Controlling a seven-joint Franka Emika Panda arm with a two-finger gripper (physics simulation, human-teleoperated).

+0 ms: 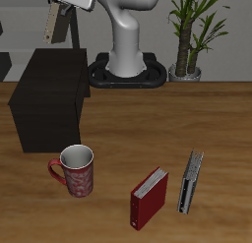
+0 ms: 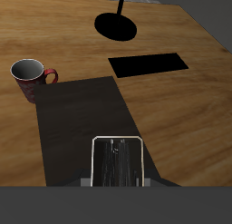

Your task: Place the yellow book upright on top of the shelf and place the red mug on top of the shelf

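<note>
My gripper (image 1: pixel 59 7) is high above the back of the shelf (image 1: pixel 49 101), a large dark box with a flat top. It is shut on the yellow book (image 1: pixel 51 24), which hangs upright below it, clear of the shelf top. In the wrist view the yellow book (image 2: pixel 116 161) shows edge-on with dark pages in a pale rim, over the dark shelf (image 2: pixel 82 119) top. The red mug (image 1: pixel 77 171) stands upright on the table in front of the shelf, handle toward the table's edge. In the wrist view the red mug (image 2: pixel 31 77) sits beside the shelf.
A red book (image 1: pixel 150 198) stands near the table's front edge. A grey book (image 1: pixel 190 182) stands just beside it. The robot base (image 1: pixel 128 60) and a potted plant (image 1: pixel 192 35) are at the back.
</note>
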